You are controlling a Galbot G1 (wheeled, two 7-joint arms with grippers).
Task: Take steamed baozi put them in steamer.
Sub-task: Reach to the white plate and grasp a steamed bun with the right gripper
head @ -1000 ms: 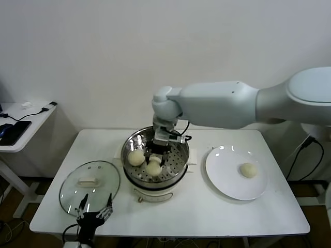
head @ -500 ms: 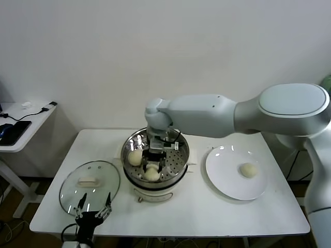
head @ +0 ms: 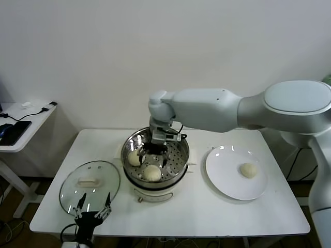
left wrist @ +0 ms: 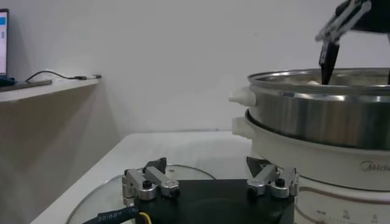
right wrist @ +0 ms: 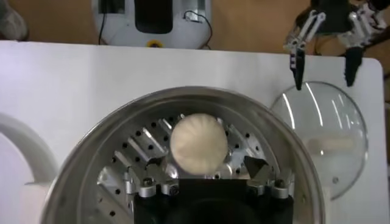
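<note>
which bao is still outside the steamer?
The lone baozi on the white plate, at the robot's right. The others in view lie on the perforated tray inside the steamer, below the open right gripper.

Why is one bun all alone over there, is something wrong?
Nothing looks spilled or broken. One steamed baozi simply waits on the white plate, not yet moved to the steamer, where the others sit. The glass lid lies flat beside it.

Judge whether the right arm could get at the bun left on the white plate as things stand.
Probably yes. The bun lies alone on the white plate, uncovered, on the right arm's own side; the right claw is open over the steamer beside it.
</note>
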